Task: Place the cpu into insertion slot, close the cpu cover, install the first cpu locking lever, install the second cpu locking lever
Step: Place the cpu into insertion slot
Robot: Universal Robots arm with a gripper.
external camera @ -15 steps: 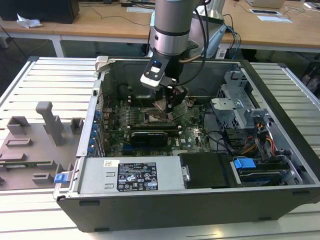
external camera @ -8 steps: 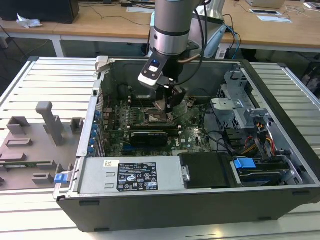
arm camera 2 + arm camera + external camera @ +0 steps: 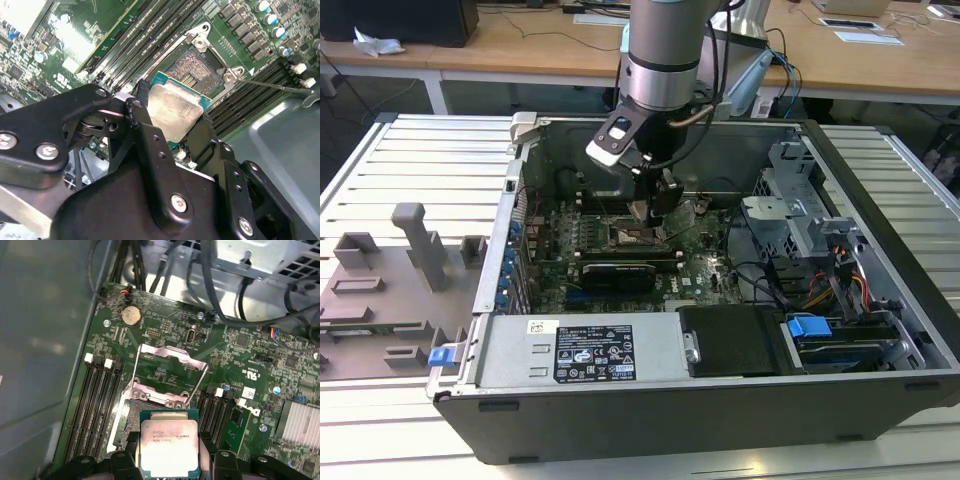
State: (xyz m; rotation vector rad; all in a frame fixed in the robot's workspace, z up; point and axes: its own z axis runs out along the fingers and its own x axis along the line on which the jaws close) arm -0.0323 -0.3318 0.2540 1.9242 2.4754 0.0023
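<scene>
My gripper (image 3: pixel 655 215) hangs inside the open computer case, shut on the cpu (image 3: pixel 175 112), a flat square chip with a dull silver top, clamped at two opposite edges. The cpu (image 3: pixel 170 445) is held a little above the motherboard, partly over the insertion slot (image 3: pixel 197 70), whose dark pin field and silver rim lie bare just beyond the chip. The cpu cover (image 3: pixel 165 351), a thin silver frame, stands flipped open on the far side of the insertion slot (image 3: pixel 127 420). Two thin wire levers run along its sides, one of them (image 3: pixel 199 382) swung up.
Long black memory slots (image 3: pixel 97 400) flank the socket on both sides. A coin battery (image 3: pixel 131 315) and cables lie beyond the cover. A long black card (image 3: pixel 620 272), the power supply box (image 3: pixel 590 350) and a drive cage (image 3: pixel 800 220) crowd the case. A grey fixture (image 3: pixel 410 270) sits on the exterior view's left.
</scene>
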